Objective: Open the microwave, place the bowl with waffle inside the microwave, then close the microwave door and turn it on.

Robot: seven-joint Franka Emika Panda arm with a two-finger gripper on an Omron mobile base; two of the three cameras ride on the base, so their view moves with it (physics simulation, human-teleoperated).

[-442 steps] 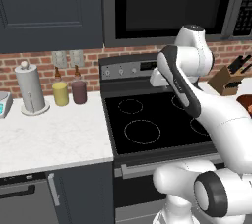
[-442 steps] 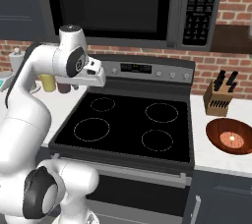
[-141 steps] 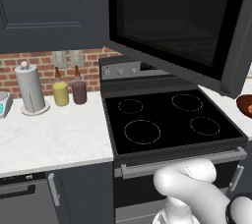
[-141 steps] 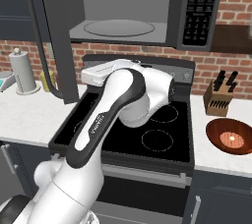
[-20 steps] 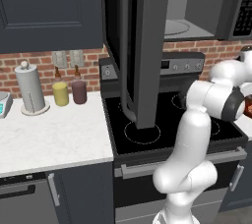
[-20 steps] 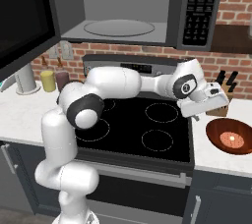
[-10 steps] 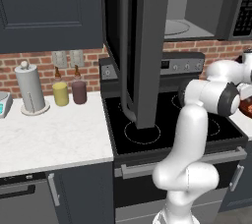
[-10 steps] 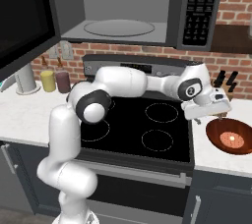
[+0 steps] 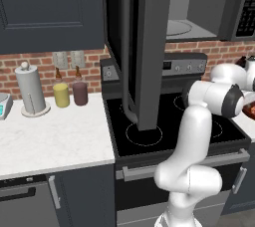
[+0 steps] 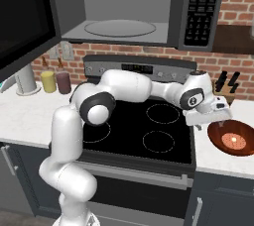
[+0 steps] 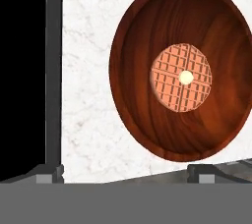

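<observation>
In the left base view, the microwave door (image 9: 144,47) hangs swung wide, edge-on at 12 o'clock, with the microwave (image 9: 199,7) cavity at 1 o'clock.

In the right base view, the gripper (image 10: 211,119) hovers at 3 o'clock, just beside the bowl (image 10: 233,140) on the white counter (image 10: 221,163), right of the stove (image 10: 144,131).

In the hand view, the fingertips (image 11: 47,173) stand wide apart, gripping nothing. The bowl sits at 2 o'clock, with the waffle (image 11: 181,77) in its middle.

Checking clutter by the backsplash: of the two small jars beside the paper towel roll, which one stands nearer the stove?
The dark maroon jar. It stands closer to the stove; the yellow jar is next to the paper towel roll.
</observation>
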